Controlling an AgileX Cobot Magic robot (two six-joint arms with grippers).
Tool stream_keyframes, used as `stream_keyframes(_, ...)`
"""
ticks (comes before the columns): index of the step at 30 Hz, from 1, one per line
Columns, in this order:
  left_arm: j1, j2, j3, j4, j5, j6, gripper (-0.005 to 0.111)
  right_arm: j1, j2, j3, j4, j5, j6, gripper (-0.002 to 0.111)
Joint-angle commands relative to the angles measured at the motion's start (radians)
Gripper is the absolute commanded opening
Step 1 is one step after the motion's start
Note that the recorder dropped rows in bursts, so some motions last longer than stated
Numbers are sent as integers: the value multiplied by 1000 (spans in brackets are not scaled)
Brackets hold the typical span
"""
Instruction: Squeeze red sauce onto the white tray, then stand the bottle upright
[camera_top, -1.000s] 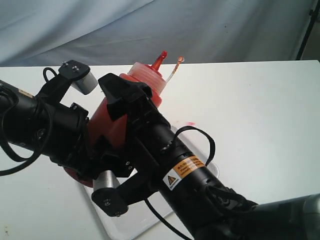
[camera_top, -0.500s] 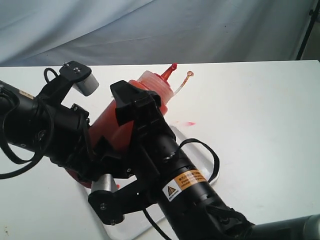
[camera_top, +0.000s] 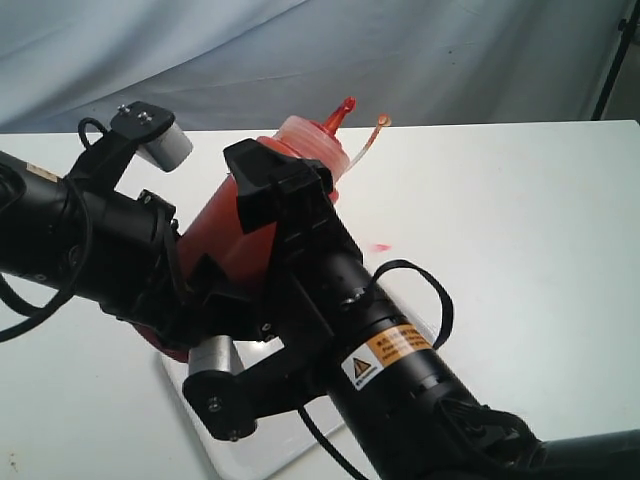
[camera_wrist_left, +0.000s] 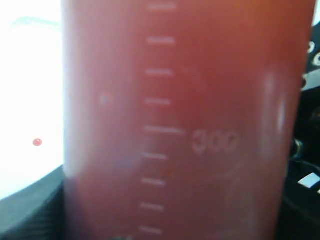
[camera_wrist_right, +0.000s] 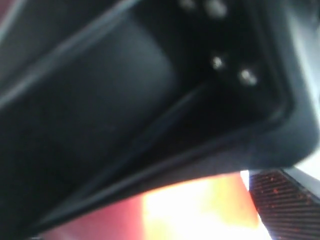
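My left gripper (camera_wrist_left: 167, 217) is clamped on the lower body of the bottle (camera_top: 232, 228). Its dark pads sit on either side of the red wall, and the printed scale marks (camera_wrist_left: 160, 129) fill my wrist view. I grip low so the upper part is free for my other arm.

My right gripper (camera_top: 284, 186) reaches across the middle and sits against the bottle's shoulder, just under the ribbed cap. One black finger lies on the near side. The other is hidden behind the bottle and my right wrist view is only blur, so I cannot tell whether that gripper is pressing or merely resting there.

The bottle hangs in the air above the white tray (camera_top: 262, 445), leaning over. Its base is down among my arms, and its nozzle (camera_top: 340, 112) points up and away toward the far side of the table (camera_top: 520, 220). The tip cap (camera_top: 383, 121) dangles off on its tether, so the spout is open. With the spout raised, nothing runs out.

Some red sauce (camera_wrist_left: 36, 142) is already down, as a small round drop on the white surface beside the bottle. A red smear (camera_top: 380, 247) lies near the tray's far corner, and I cannot tell whether it is on the rim or on the table.

I judge the squeezing largely done. What is left is to bring the base under the nozzle and set the bottle standing. Two arms crowd one bottle, so the risk is tipping it as one lets go.
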Motion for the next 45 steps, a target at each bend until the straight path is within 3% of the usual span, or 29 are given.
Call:
stream_keyframes(1,13,12,-35,151,-134,-43,0,25,-53,-28,-242,-121,-10,76)
stream_keyframes(8,15,-64,-39,302,-127,-174,0,24,-53,-28,-209,-121,-10,76)
stream_keyframes(29,15,-154,-39,417,-165,-285,0,24,-53,-28,-206,-121,-10,71)
stream_keyframes(40,15,-154,-39,506,-209,-359,0,26,-53,-28,-67,-121,9,71)
stream_keyframes(45,15,-154,-39,500,-219,-359,0,24,-86,-28,193,-121,271,71)
